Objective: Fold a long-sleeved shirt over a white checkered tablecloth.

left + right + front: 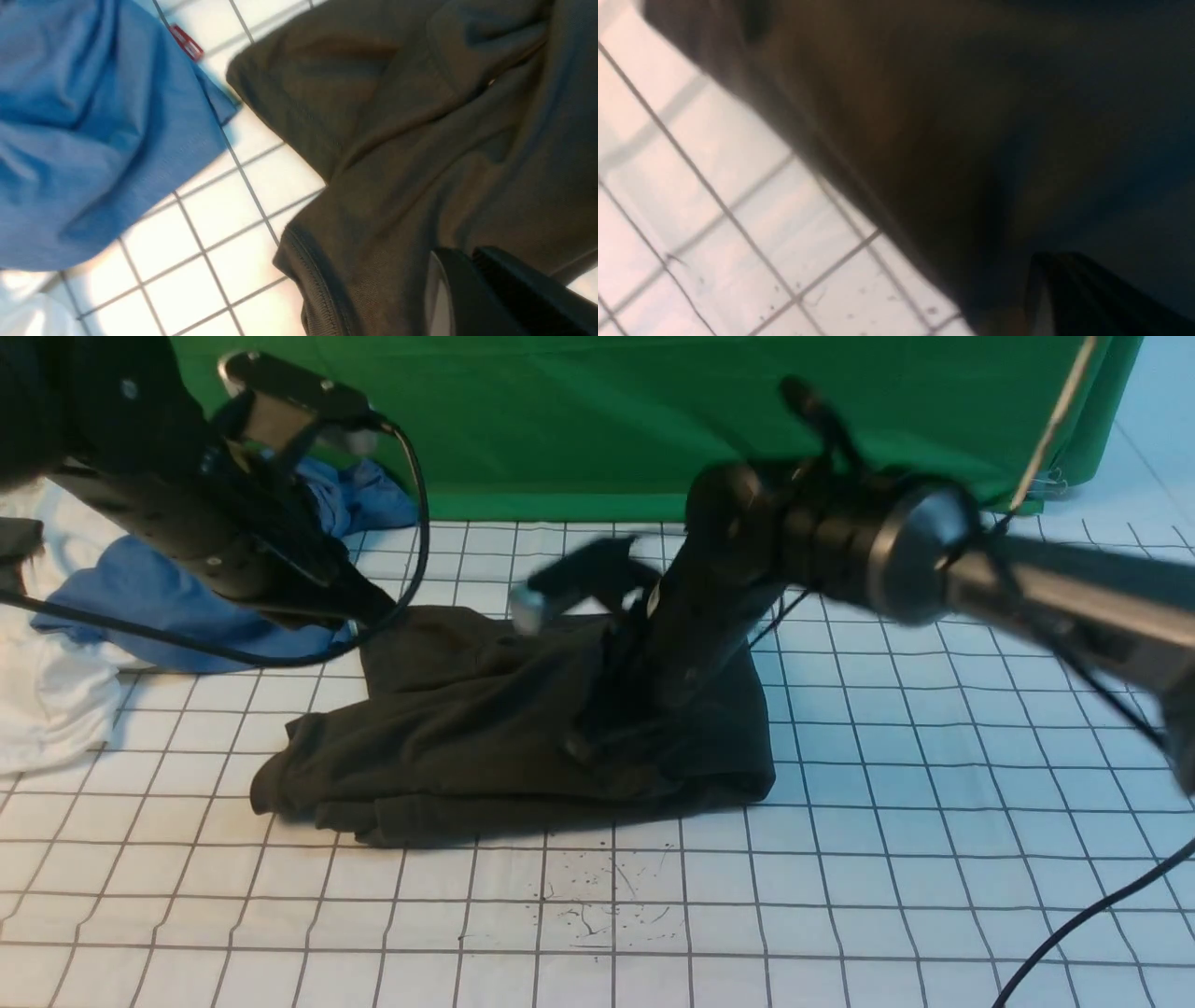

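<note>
The long-sleeved shirt (467,737) lies bunched and partly folded, almost black, in the middle of the white checkered tablecloth (840,896). My left gripper (369,614) is above the shirt's left side. In the left wrist view its fingers (467,254) are pressed together over the shirt (420,140), with no cloth seen between them. My right gripper (588,742) is just above the shirt's middle, and the arm is blurred. In the right wrist view its dark tip (1045,259) is shut over the shirt (971,116), beside bare tablecloth (714,210).
A blue shirt (159,597) and a white garment (47,700) lie heaped at the far left, the blue one almost touching the dark shirt (93,116). A green backdrop cloth (607,420) hangs along the back. Ink specks (597,905) mark the front, and a black cable (1092,915) crosses the front right.
</note>
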